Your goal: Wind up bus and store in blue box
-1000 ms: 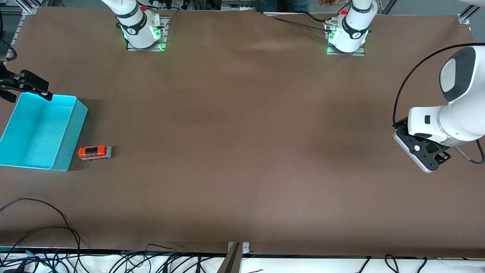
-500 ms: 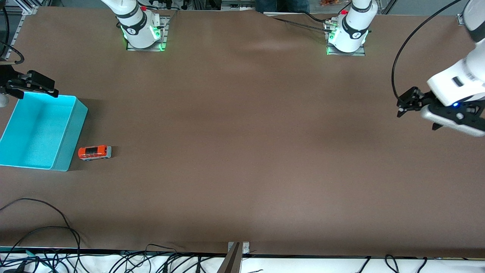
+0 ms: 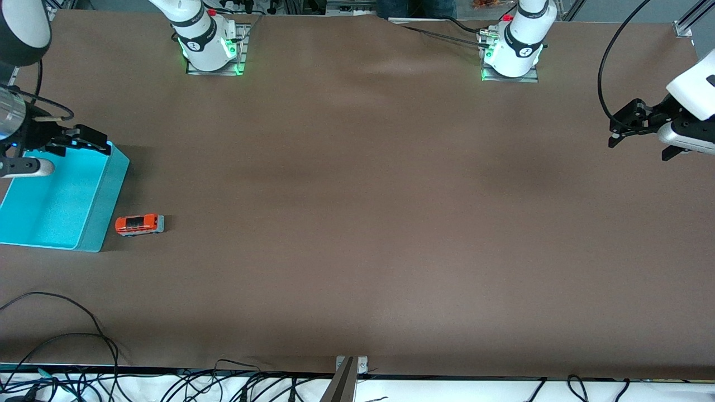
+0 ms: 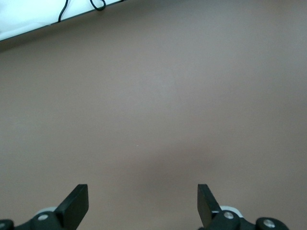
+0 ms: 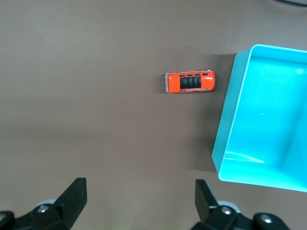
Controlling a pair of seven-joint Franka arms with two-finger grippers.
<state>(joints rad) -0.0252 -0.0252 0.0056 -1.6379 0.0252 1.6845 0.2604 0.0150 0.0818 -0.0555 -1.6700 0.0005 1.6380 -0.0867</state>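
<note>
1. The blue box (image 3: 61,192) runs past the edge of the front view at the right arm's end of the table; the right gripper (image 3: 75,142) covers part of its rim.
2. In the right wrist view the blue box (image 5: 261,120) is cut off by the picture's edge.
3. The bus (image 3: 139,224) is too small for its wheels or any winding part to be made out.
4. The left gripper (image 3: 628,125) shows, but its arm is cut by the front view's edge.

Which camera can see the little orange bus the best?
The right wrist view: the bus shows biggest there, seen from above with its dark roof window, beside the blue box. The front view shows it tiny. The left wrist view shows bare table and its edge, but no bus.
</note>
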